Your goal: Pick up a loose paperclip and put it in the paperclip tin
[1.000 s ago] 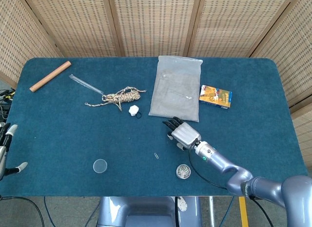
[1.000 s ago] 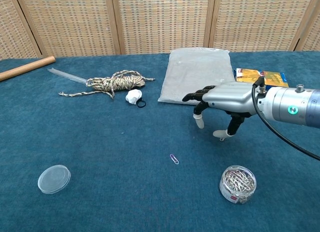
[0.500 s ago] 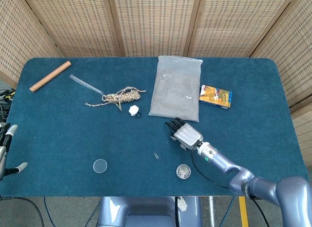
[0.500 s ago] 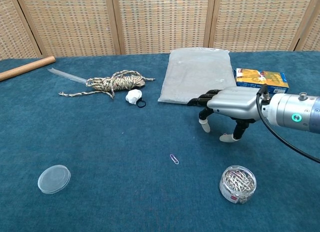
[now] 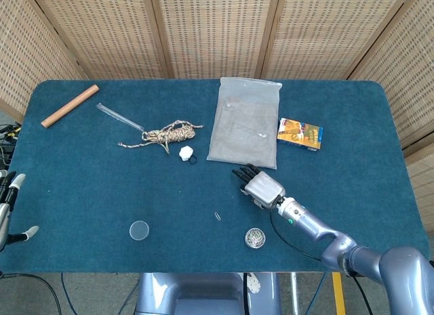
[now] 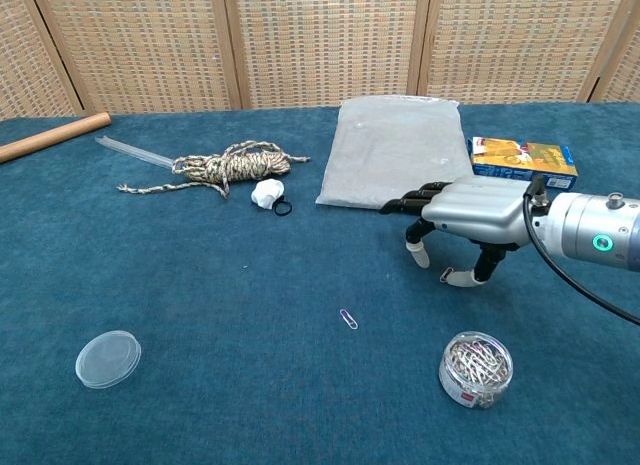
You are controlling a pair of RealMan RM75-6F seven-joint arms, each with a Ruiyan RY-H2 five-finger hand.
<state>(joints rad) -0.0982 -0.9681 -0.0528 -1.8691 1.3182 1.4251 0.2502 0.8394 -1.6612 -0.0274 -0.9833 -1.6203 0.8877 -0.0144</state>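
A: The right hand (image 6: 462, 217) is palm-down, low at the blue table (image 6: 200, 405), fingers spread and drooping, holding nothing at all.

B: And the left hand (image 5: 8, 208)?

A: It is sitting off the table's edge in the head view, only partly showing, fingers apart, nothing in it that I can make out.

B: Where is the paperclip lying?

A: One loose paperclip (image 6: 348, 319) is lying flat on the cloth, to the left of the right hand and nearer the camera, apart from it; another is right at the thumb tip. The paperclip tin (image 6: 476, 369) is standing open and full, nearer the front edge, almost below the hand in the chest view.

B: So the step in hand is the grasp.

A: That is how I am reading it: nothing picked up yet. The hand is needing to close thumb and one fingertip on the clip at the thumb tip.

B: Thin wire on soft cloth, tricky.

A: Exactly. I would be pressing lightly into the nap and pinching along the clip's short width, so it is lifting instead of sliding away. Then it is a short carry to the tin.

B: Anything in the way?

A: The grey pouch (image 6: 390, 150) is lying just behind the hand, and the clear lid (image 6: 108, 358) is lying far left, both out of the path.
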